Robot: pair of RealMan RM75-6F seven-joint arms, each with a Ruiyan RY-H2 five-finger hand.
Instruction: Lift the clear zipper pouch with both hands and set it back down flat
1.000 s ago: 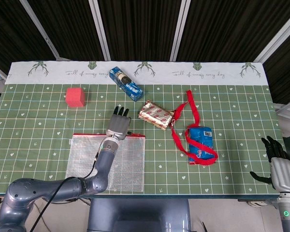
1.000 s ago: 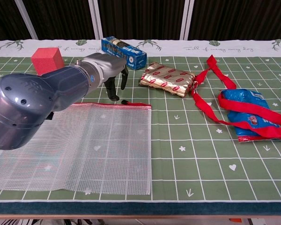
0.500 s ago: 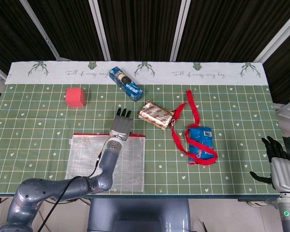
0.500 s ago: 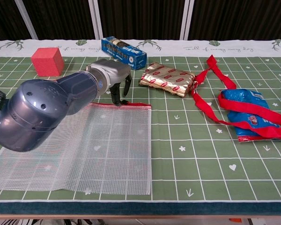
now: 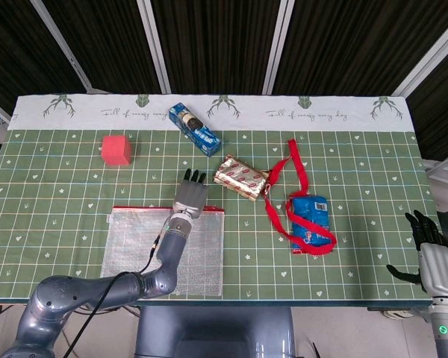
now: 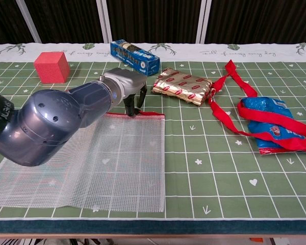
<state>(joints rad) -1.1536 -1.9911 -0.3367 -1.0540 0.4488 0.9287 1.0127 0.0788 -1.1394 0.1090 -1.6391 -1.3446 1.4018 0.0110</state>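
The clear mesh zipper pouch (image 5: 127, 246) (image 6: 117, 163) lies flat on the green tablecloth at the front left, its red zipper edge on the far side. My left hand (image 5: 190, 196) (image 6: 125, 87) hovers over the pouch's far right corner. Its fingers are apart and point mostly forward, and the fingertips (image 6: 134, 109) are at the red zipper edge. It holds nothing. The left forearm covers part of the pouch. My right hand (image 5: 433, 257) hangs off the table's right front corner with spread fingers and nothing in it, far from the pouch.
A red cube (image 5: 116, 149) (image 6: 51, 66) sits at the far left. A blue box (image 5: 195, 128) (image 6: 134, 56) and a gold snack pack (image 5: 240, 177) (image 6: 182, 86) lie just beyond the pouch. A blue packet (image 5: 309, 221) (image 6: 270, 125) tangled in a red strap (image 5: 295, 168) lies to the right.
My left hand has slid right along the pouch's far edge and lowered its fingertips to the red zipper near the corner. The pouch and the right hand have not moved.
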